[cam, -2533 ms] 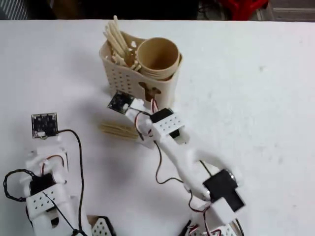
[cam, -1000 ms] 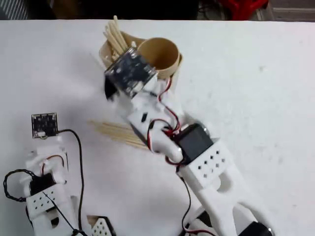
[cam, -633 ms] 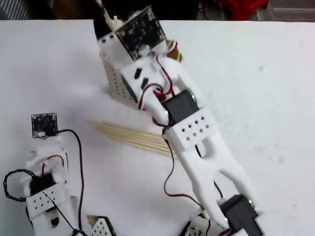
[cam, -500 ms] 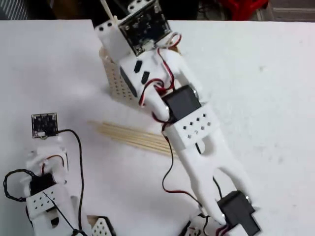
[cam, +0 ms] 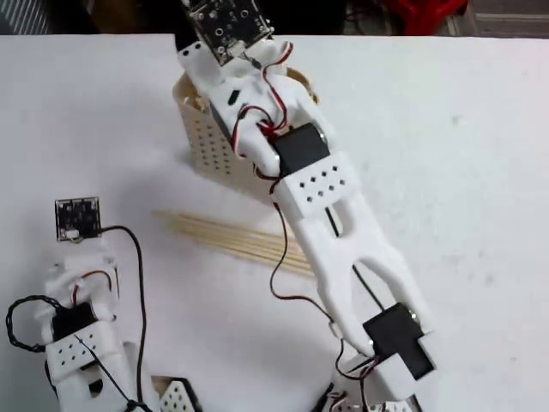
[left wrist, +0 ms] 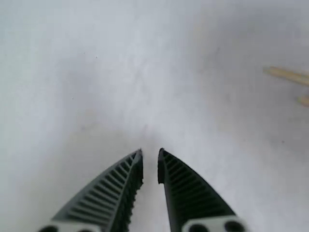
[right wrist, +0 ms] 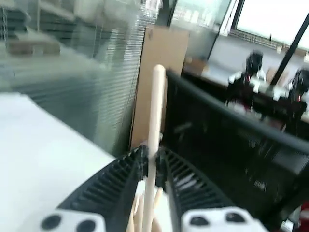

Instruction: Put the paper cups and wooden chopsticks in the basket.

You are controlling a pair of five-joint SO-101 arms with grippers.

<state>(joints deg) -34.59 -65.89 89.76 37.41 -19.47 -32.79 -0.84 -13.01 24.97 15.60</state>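
Pinching a chopstick (right wrist: pixel 157 111), right end effector (right wrist: pixel 152 166) above basket (cam: pixel 206 142), loose chopsticks (cam: pixel 223 236) on table (cam: pixel 446 129)

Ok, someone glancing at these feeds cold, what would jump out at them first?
Probably the right arm, stretched diagonally across the table with its wrist above the basket on the far side. Its pincer is shut on a wooden chopstick that stands upright. Next, the bundle of loose chopsticks lying on the table in front of the basket, partly under the arm.
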